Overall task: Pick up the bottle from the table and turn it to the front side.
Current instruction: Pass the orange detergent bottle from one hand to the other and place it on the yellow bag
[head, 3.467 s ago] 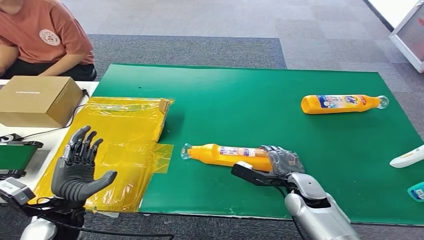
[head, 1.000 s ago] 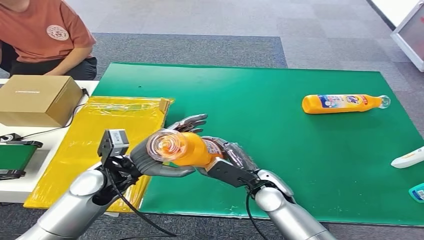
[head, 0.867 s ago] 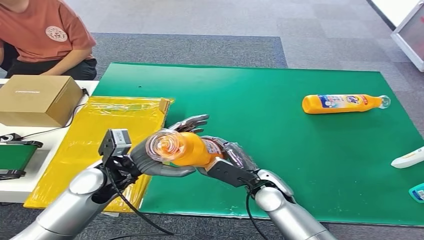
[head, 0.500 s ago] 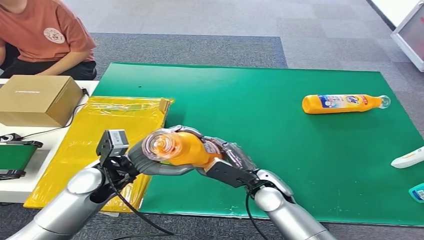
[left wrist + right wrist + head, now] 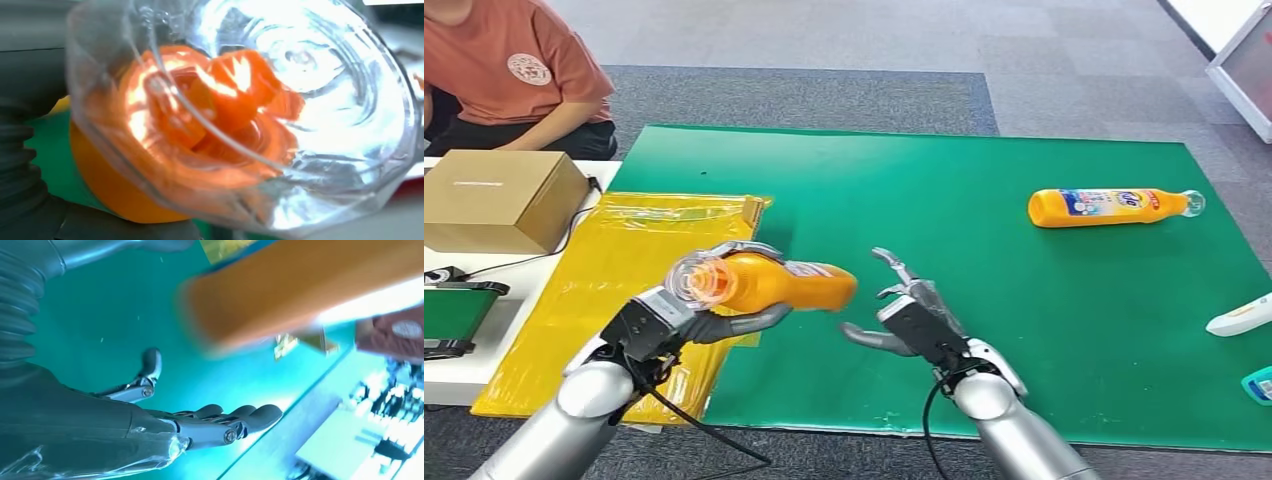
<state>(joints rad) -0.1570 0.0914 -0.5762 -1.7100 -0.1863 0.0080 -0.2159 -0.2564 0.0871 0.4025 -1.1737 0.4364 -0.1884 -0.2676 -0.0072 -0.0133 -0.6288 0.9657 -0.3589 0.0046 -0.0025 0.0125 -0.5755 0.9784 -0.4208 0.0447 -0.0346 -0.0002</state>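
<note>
Since right hand let go within the last half second, handover now done; notes below, biggest thing first.

green mat: unchanged, covers most of table under both arms.
yellow bags: flat at mat's left edge, under left arm; not moved.
cardboard box: far left, beside seated person; not moved.
bottle: orange, off the table, held lying level above mat's left edge; clear cap toward left wrist camera, base toward right hand. Shifted left since half a second ago.
second bottle: lying far right on mat, untouched throughout.
left hand: grasping bottle near cap end, alone now.
right hand: released, fingers spread, just beside bottle's base, not touching.
task meaning: pick-up finished, sole grip passed left; label side hard to read, so turn to front judged not yet confirmed.
</note>
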